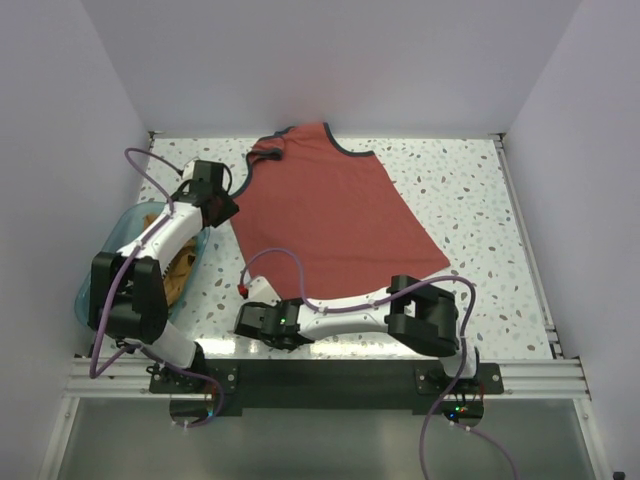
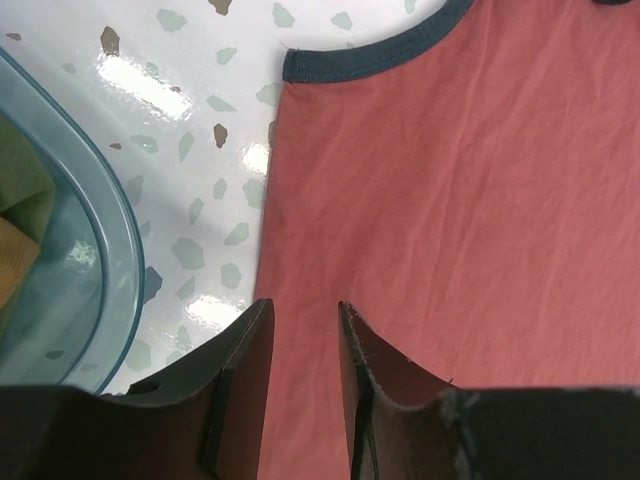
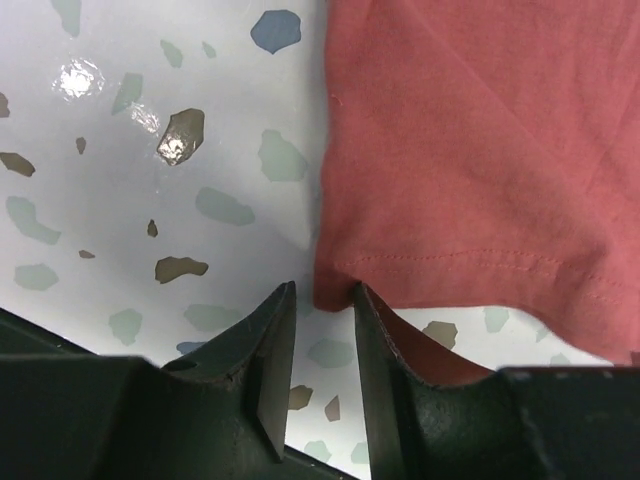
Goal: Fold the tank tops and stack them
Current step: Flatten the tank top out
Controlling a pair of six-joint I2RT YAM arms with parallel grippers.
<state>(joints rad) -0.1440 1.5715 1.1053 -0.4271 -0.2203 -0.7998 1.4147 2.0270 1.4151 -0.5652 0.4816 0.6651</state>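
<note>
Rust-red tank top (image 1: 335, 215), spread flat with its plain side up on a white speckled bench (image 1: 470, 200). It lies across the bench's centre, neck and straps towards the far wall, and it widens towards a hem near the arms. Navy trim (image 2: 370, 50) edges its neck and armholes.

A translucent teal plastic bin (image 1: 120, 235) sits at the bench's left edge, just beside the tank top. Bunched mustard-orange cloth (image 1: 185, 270) lies inside it.

The left arm (image 1: 150, 250) reaches over the bin to the tank top's left side. The left pincer (image 2: 305, 310) points down over that side edge, just below the armhole trim. Its fingers stand a narrow gap apart, red cloth showing between them, one finger over the cloth and one over bare bench. It holds nothing.

The right arm (image 1: 340, 315) stretches leftward along the near edge of the bench. The right pincer (image 3: 325, 290) is at the near left hem corner (image 3: 335, 290). Its fingers are narrowly parted, the corner lies right at their tips, and speckled bench shows through the gap. It grips nothing.
</note>
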